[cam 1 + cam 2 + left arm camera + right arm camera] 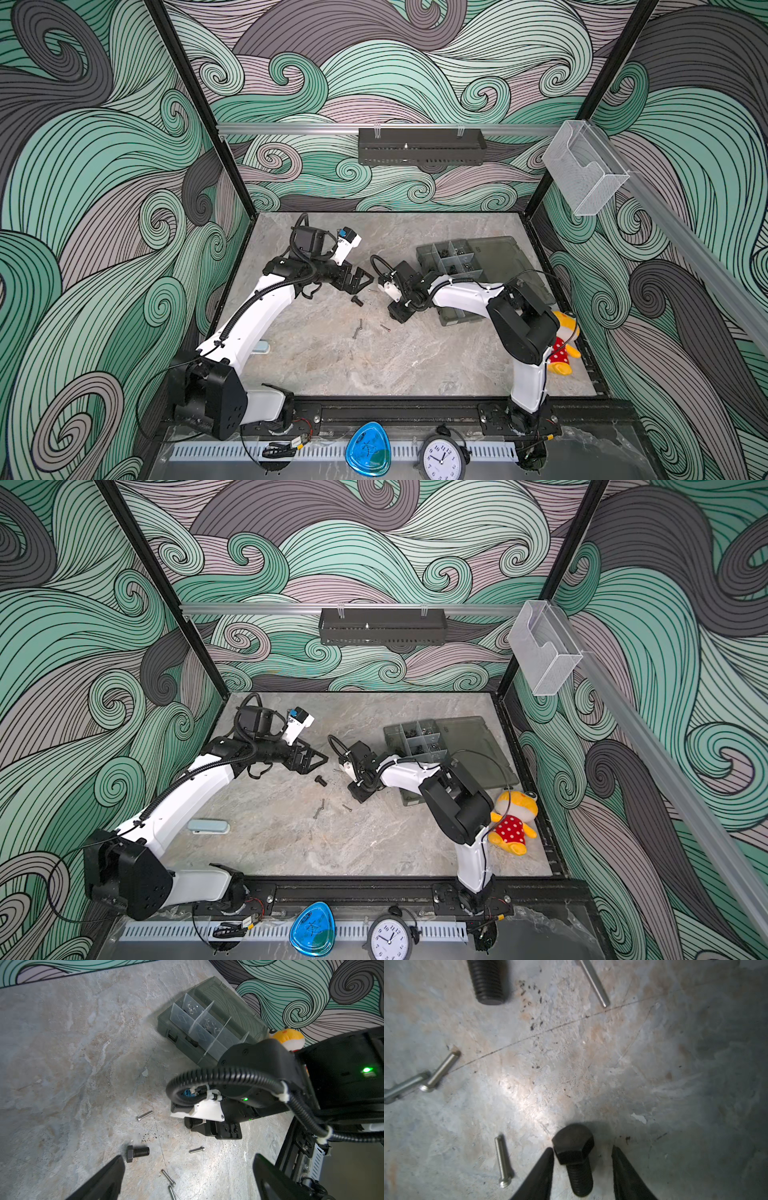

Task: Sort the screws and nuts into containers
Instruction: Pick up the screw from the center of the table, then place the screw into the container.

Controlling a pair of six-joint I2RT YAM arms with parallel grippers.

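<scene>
The smoky-grey organiser box (428, 252) (166, 1024) lies open at the right rear, its containers split by light dividers; nuts (211, 1024) lie in several of them. A black bolt (574, 1155) lies on the table between the fingers of my right gripper (581, 1148) (397, 314). One finger touches its head and a gap shows at the other, so the gripper is open. A second black bolt (356, 300) (137, 1152) lies just beyond the tips of my left gripper (189, 1159) (361, 278), which is wide open and empty. Several silver screws (359, 324) (196, 1149) (503, 1161) lie loose nearby.
The box's flat lid (507, 257) lies open to the right of it. A yellow stuffed toy (513, 820) sits at the right edge beside the right arm. A pale blue stapler (208, 827) lies near the left arm. A black tray (419, 145) and a clear holder (582, 166) hang on the walls.
</scene>
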